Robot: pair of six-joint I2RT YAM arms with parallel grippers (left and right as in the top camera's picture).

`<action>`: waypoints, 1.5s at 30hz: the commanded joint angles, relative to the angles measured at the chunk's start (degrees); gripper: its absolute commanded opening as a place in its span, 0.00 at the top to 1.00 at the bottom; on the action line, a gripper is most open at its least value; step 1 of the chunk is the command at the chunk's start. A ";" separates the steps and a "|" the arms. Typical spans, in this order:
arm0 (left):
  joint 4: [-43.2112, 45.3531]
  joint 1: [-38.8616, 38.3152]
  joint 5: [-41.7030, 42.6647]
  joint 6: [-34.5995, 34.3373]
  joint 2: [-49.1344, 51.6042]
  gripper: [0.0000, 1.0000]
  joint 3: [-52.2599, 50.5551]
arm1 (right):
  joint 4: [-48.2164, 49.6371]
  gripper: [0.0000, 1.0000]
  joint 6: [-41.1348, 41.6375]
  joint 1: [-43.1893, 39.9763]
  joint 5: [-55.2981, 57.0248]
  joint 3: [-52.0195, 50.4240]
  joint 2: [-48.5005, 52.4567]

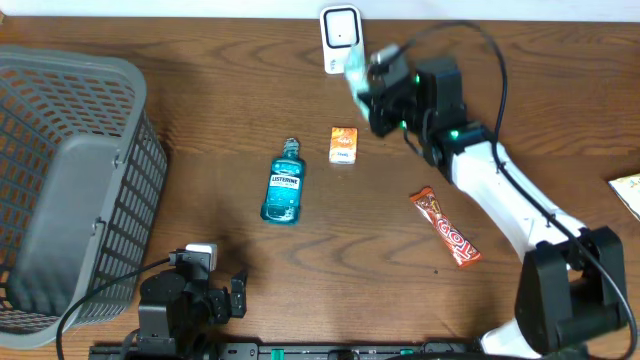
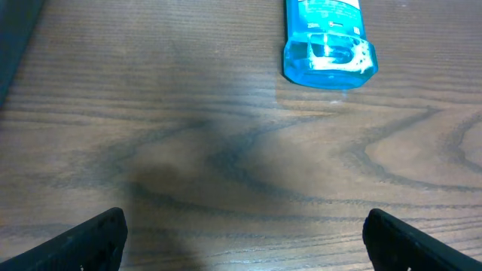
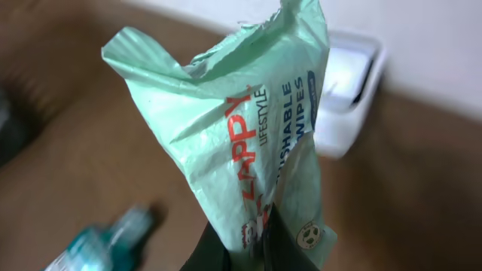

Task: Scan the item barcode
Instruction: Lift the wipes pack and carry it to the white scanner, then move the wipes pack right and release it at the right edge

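Right gripper (image 3: 239, 252): closed tight on the lower end of the wipes pack (image 3: 248, 128), which rose crumpled from between its fingers.
Wipes pack: a pale green soft pack printed "LAPPY LIFESTYLE" and "...SHABLE WIPES", held up off the counter (image 1: 200, 110), just in front of the barcode scanner (image 1: 341, 38) at the far edge.
Barcode scanner: a white flat-lying unit with a dark-framed pale window, directly behind the pack in the right wrist view. Whether the two touched could not be told.
Task progress: the pick-up looked done and the pack was being presented to the scanner. No sign of a completed read showed, so the scan itself probably remained.
Barcode: not seen on any face shown. It may have faced the scanner or been lost in the creases.
Left gripper (image 2: 245, 233): jaws wide apart, holding nothing, low over the near edge of the counter, facing the base of the Listerine bottle (image 1: 283, 185).
Other items: the Listerine bottle lay mid-counter, with a small orange box (image 1: 343, 145) near it toward the scanner, a red-orange snack bar (image 1: 448, 228) further right, and a grey mesh basket (image 1: 130, 200) at the left.
Hard to make out: the pack was blurred in the overhead view, the snack bar's lettering was unreadable, and a pale item (image 1: 628, 192) was cut off at the right edge.
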 commanded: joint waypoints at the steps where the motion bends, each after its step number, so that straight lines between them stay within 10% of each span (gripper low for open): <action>1: -0.17 -0.17 0.24 -0.26 0.07 0.00 -0.15 | 1.38 0.99 0.22 0.28 5.11 6.56 5.75; 14: -0.17 -0.17 0.24 -0.24 0.07 0.00 -0.15 | -0.22 0.98 -2.08 2.64 13.81 42.58 35.30; 27: -0.17 -0.17 0.24 -0.24 0.07 0.00 -0.15 | -2.78 0.99 -3.82 6.29 33.29 47.52 39.78; 37: -0.17 -0.17 0.24 -0.24 0.07 0.00 -0.15 | -36.96 0.99 10.62 4.55 62.07 47.60 32.26; 45: -0.17 -0.17 0.24 -0.24 0.07 0.00 -0.15 | -62.12 0.99 22.45 -9.18 63.54 46.77 31.39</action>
